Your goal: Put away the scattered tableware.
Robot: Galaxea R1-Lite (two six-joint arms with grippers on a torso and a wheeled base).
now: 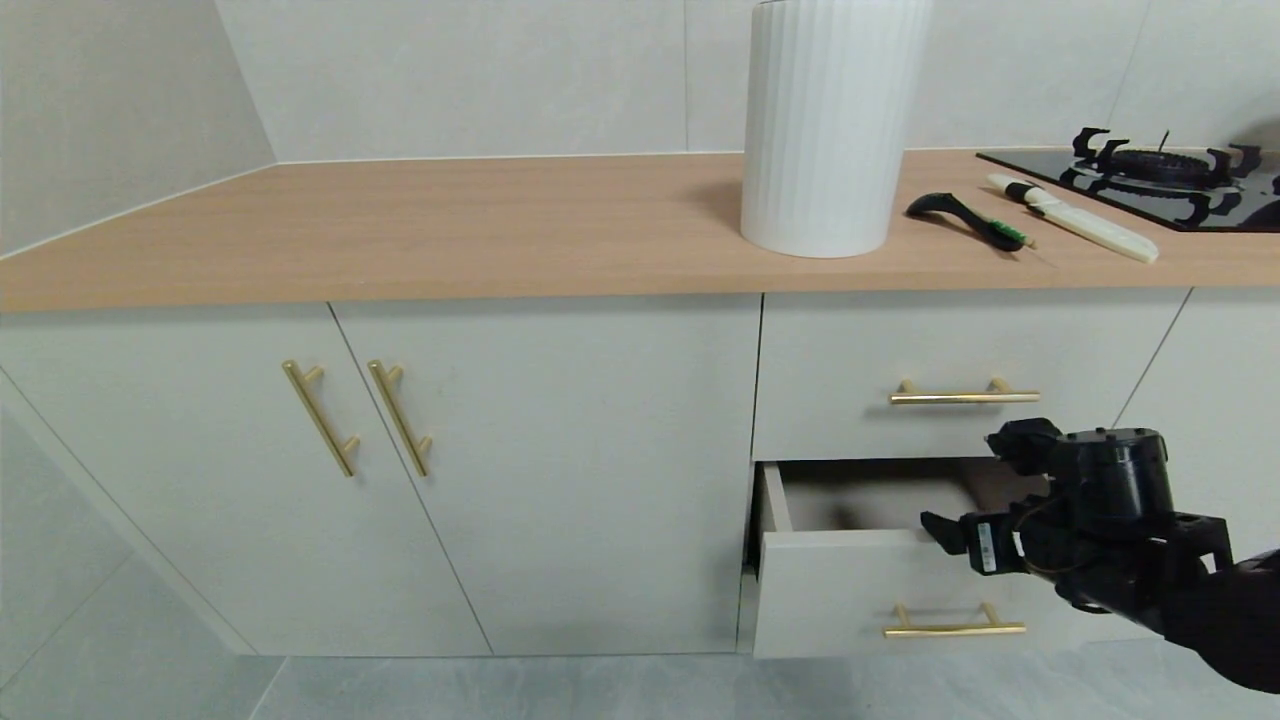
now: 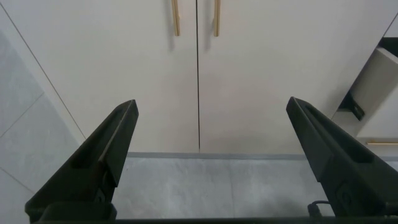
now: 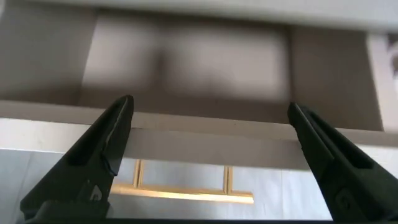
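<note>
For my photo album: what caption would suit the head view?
Open right gripper at the pulled-out lower drawer; a black tool and white knife lie on the counter.

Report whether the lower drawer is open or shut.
Open partway: the lower drawer stands forward, its inside showing behind the front; the right hand is at its top edge.

Soft, even room light; bright up top, dim inside the drawer.
The countertop [image 1: 450, 230] is evenly lit, and the white ribbed container [image 1: 825, 130] throws only a faint, soft-edged shadow toward its left. The cooktop [image 1: 1150, 185] glass carries a dull sheen. The open drawer [image 1: 830, 590] is murky within, darkest toward the back. In the head view the 2 cabinet handles [image 1: 320, 417] lean, bent by the wide lens.
</note>
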